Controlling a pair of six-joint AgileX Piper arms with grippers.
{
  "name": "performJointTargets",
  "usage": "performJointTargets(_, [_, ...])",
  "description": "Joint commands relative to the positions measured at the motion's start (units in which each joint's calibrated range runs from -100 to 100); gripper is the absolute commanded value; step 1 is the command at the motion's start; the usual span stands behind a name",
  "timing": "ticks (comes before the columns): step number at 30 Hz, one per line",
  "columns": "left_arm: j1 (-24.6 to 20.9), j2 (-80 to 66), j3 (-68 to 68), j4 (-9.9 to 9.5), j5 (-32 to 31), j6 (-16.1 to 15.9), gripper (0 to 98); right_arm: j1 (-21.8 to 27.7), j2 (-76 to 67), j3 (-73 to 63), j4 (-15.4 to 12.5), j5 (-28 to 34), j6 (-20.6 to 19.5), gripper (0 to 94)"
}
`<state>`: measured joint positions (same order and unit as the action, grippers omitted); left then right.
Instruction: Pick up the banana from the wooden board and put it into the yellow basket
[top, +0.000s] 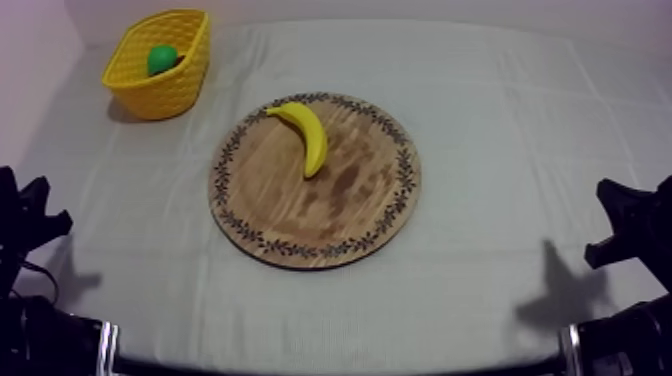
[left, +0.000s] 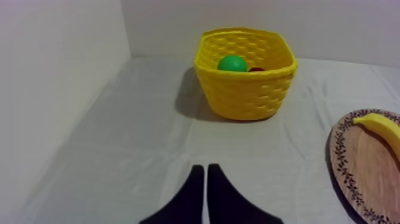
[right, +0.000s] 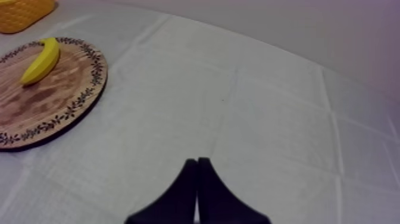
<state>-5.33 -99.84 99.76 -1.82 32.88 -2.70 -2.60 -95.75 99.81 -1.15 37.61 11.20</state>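
Fingers (left: 193, 192) clenched empty, left gripper (left: 206, 168) and right gripper (right: 197, 160); small red fruit (left: 256, 69), perhaps, half-hidden.

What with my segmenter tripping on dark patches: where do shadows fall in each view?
Top view: soft shadow hugs the yellow basket on its side away from the wooden board; two arm shadows darken the cloth near both lower corners. Left wrist view: basket shadow lies on its wall-facing side. Right wrist view: thin dark line under the board's near edge.
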Motion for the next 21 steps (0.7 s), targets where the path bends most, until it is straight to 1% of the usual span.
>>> performJointTargets(1, [0.0,0.0,0.0,0.03,-0.1,0.1,0.0,0.0,0.0,0.0,0.0,0.1,0.0,0.3])
performJointTargets(8, [0.0,0.0,0.0,0.03,-0.2,0.8,0.0,0.0,0.0,0.0,0.0,0.1,0.0,0.3])
performJointTargets(15, [0.0,0.0,0.0,0.03,-0.2,-0.1,0.0,0.0,0.0,0.0,0.0,0.1,0.0,0.3])
performJointTargets(19, [0.0,0.0,0.0,0.03,0.0,1.7,0.0,0.0,0.0,0.0,0.0,0.1,0.0,0.3])
performJointTargets(21, [0.3,0.0,0.0,0.03,0.0,2.0,0.0,0.0,0.0,0.0,0.0,0.1,0.0,0.3])
